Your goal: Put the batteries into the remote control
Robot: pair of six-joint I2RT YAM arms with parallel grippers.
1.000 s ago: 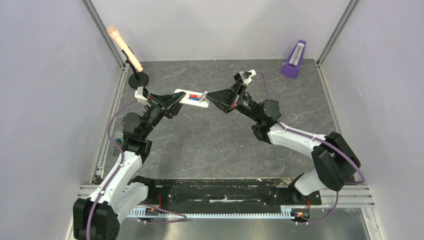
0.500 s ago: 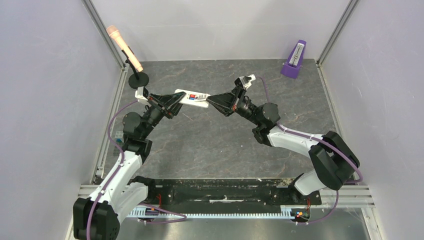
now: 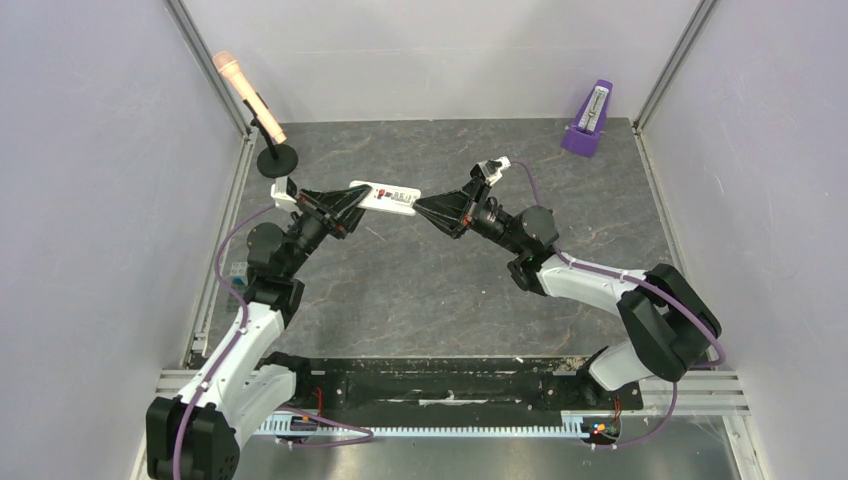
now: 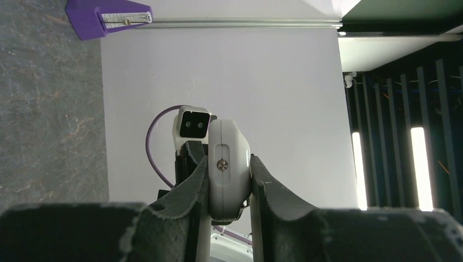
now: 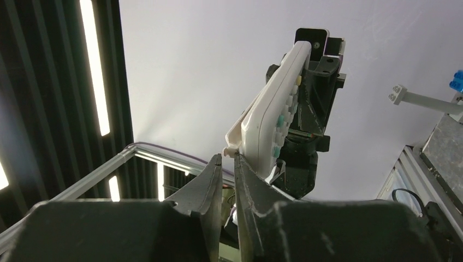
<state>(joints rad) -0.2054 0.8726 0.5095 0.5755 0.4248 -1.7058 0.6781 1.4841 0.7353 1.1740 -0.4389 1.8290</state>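
**Left hand has the remote, right tip sits at its free end**

Your left gripper (image 3: 350, 200) is clenched on the remote control (image 3: 390, 196). The left wrist view backs that up: both fingers (image 4: 192, 180) press on opposite sides of the white casing, with a small screw head facing the lens. The remote is held up off the table (image 3: 420, 290). It lies lengthways from left to right near the middle of the scene and bridges the gap between your two arms.

Over to your right gripper (image 5: 227, 159). Its fingers (image 5: 210, 183) stand a narrow slit apart, so call it released, with nothing pinched between the pads that I can see. The tips sit right at the remote's right end, just below a small white tab that sticks out from the corner of the casing. That wrist view shows the remote edge-on, with its button face turned to the right and coloured keys along it. The black body of the left gripper sits behind the remote's far end.

And the batteries? The top view shows a fleck of red and dark on the remote's upward face, but it is too small to call it a cell.

Away from the action, the purple metronome (image 3: 592, 120) stands in the far right corner. A microphone (image 3: 248, 95) on a round stand leans at the far left edge, near your left wrist.
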